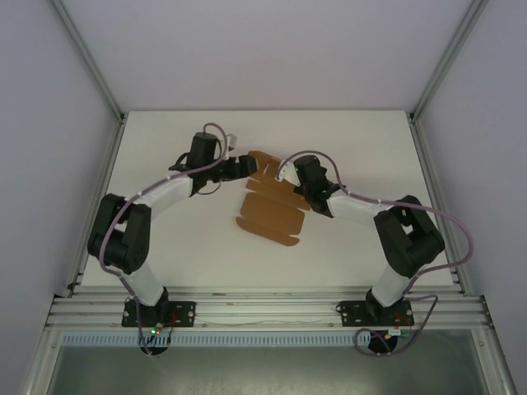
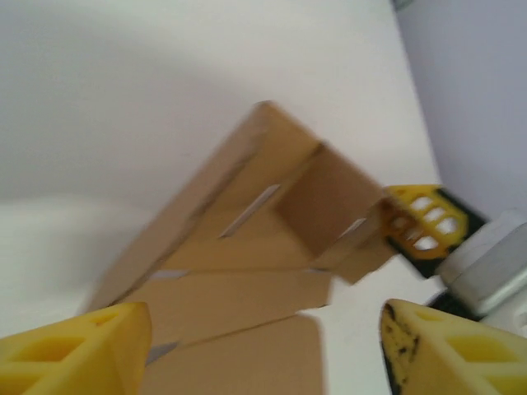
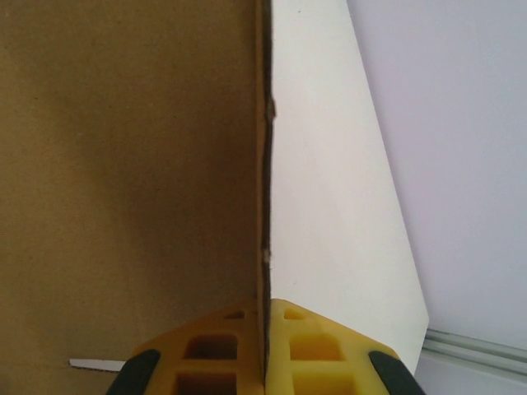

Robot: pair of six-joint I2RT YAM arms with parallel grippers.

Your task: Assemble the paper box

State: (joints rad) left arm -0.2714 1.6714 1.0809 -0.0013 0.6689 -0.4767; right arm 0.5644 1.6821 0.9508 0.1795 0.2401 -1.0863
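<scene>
Brown die-cut cardboard sheet (image 1: 268, 206) is lying mid-desk (image 1: 370, 148), far flap standing up. Right pincer (image 3: 263, 306) is pinching that edge, left pincer (image 1: 244, 167) is gaping empty; if the pinch slips, flap's flopping back.

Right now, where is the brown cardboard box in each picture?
Top external: paper box at the centre of the table.
Left wrist: centre of picture, panels folded up.
Right wrist: left half, its edge running up the middle.
Shared landmark: right gripper pinching its edge.
</scene>
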